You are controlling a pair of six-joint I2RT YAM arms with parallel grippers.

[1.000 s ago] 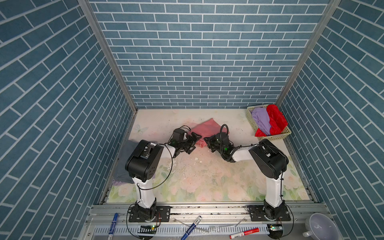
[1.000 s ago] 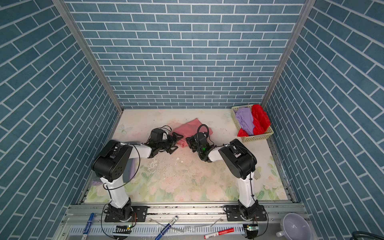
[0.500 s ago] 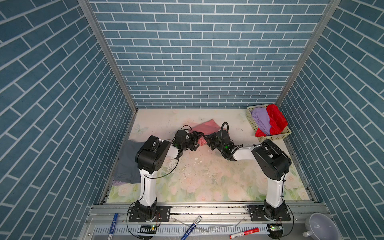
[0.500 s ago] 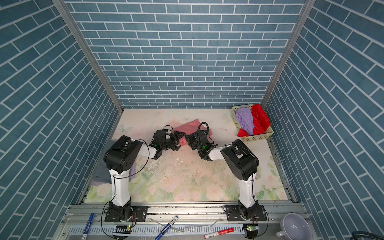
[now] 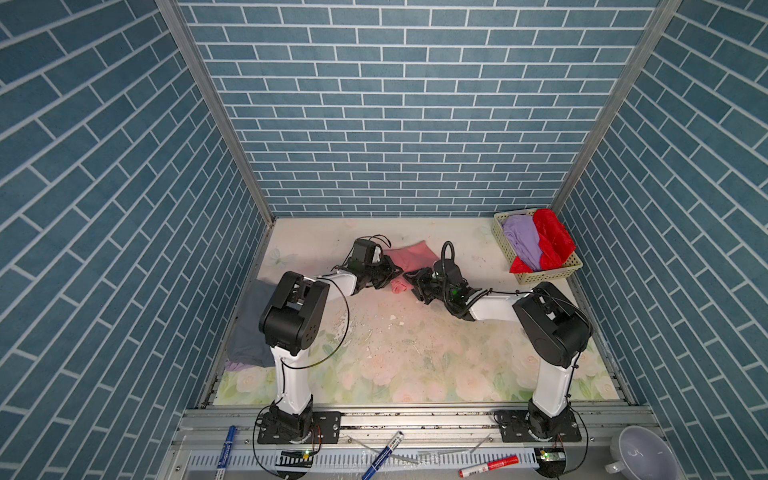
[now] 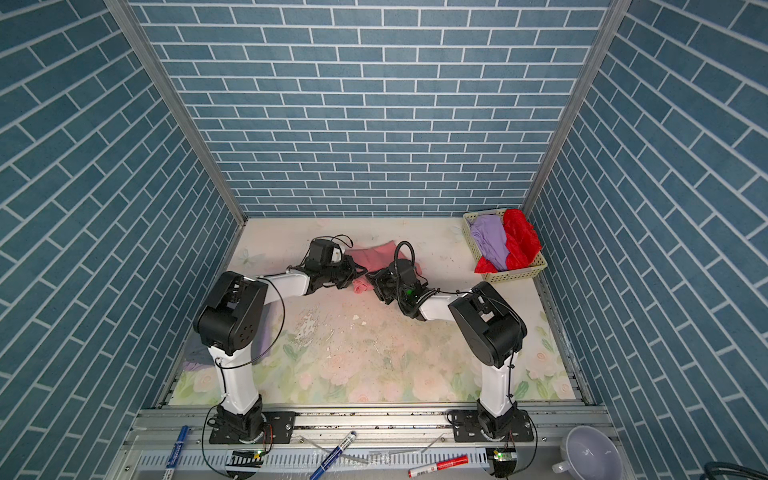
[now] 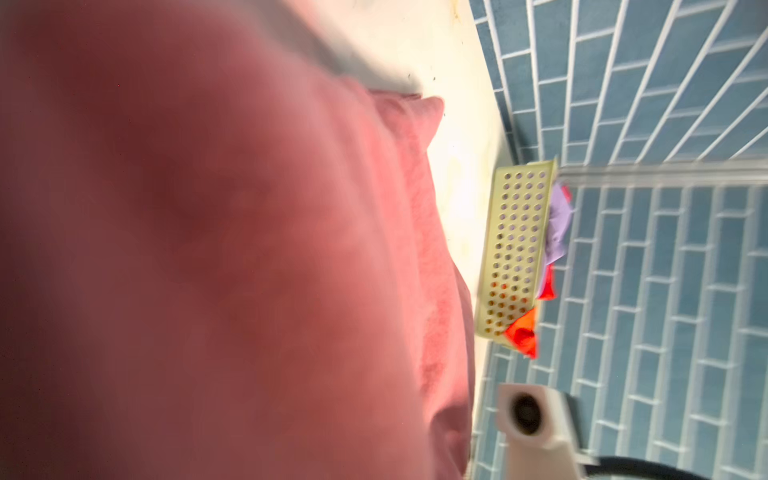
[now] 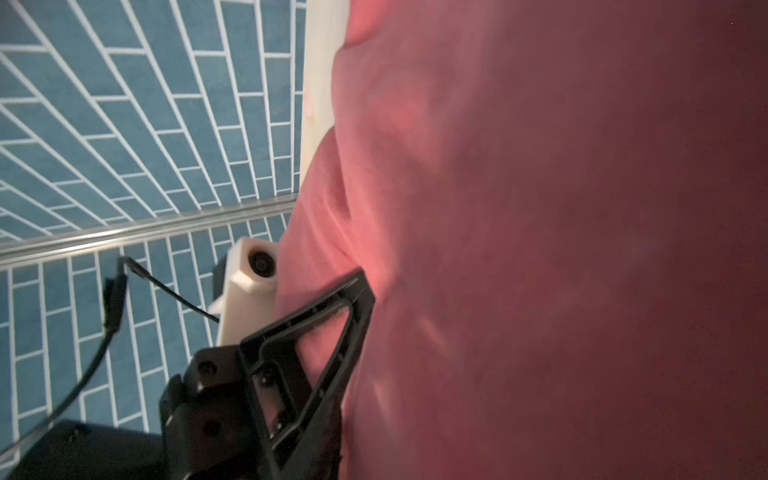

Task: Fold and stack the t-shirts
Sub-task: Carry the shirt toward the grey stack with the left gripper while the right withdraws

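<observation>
Salmon-pink soft cloth t-shirt at the back middle of the pale floral-print table, seen in both top views. Lies flat toward the back wall and bunches into a small roll at its near edge. Fills most of both wrist views as a blurred pink mass.

At that bunched edge, from the left, the black left gripper; from the right, the black right gripper, tips nearly meeting over the roll. Shows only in the right wrist view: one black triangular finger of the left gripper, tip pressed into a pink fold, partner hidden by cloth. Clamped on the shirt or merely pressed against it: cannot tell. Width of the right gripper's opening: cannot tell either.

Well apart, in the back right corner: a cream perforated plastic basket holding a crumpled lavender cloth t-shirt and a bright red cloth t-shirt. Turns up side-on in the left wrist view, with rows of round holes in its wall and both colours poking over the rim.

Appears in the top views alone: a slate-grey cloth t-shirt flat at the table's left edge, with a strip of lavender cloth under its near end.

Along the front metal rail: a blue marker, a blue-and-white marker, a red marker, print too small to read. Past the rail's right end, a pale lilac cup.
</observation>
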